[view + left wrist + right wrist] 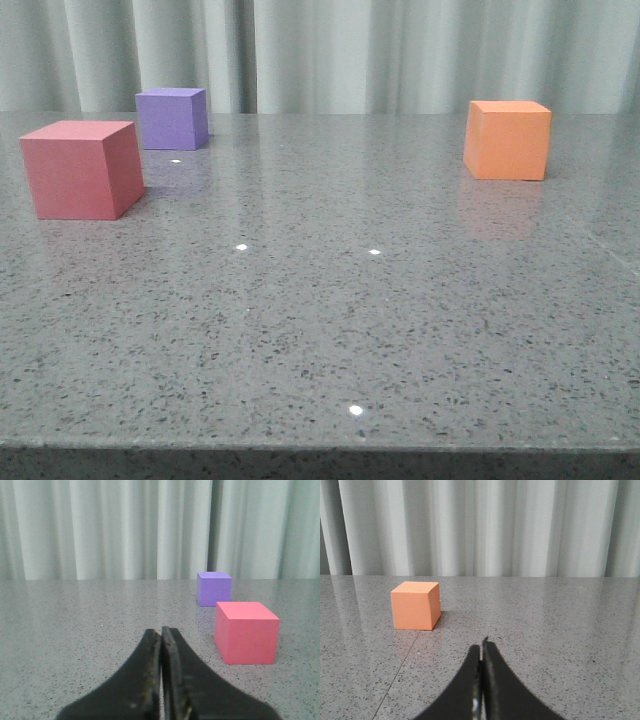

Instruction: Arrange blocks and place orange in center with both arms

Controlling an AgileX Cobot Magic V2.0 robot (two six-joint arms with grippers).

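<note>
The pinkish-red cube [82,168] sits on the table at the left, with the purple cube [172,118] behind it and a little to its right. The orange cube [507,139] sits apart at the far right. Neither arm shows in the front view. My left gripper [161,630] is shut and empty, low over the table, with the pinkish-red cube [246,631] and purple cube [214,588] ahead of it to one side. My right gripper [482,643] is shut and empty, with the orange cube [415,605] ahead of it and off to the side.
The grey speckled table [330,320] runs to a front edge close to the camera. A pale pleated curtain [400,50] hangs behind the far edge. A thin seam line [395,672] crosses the tabletop near the orange cube.
</note>
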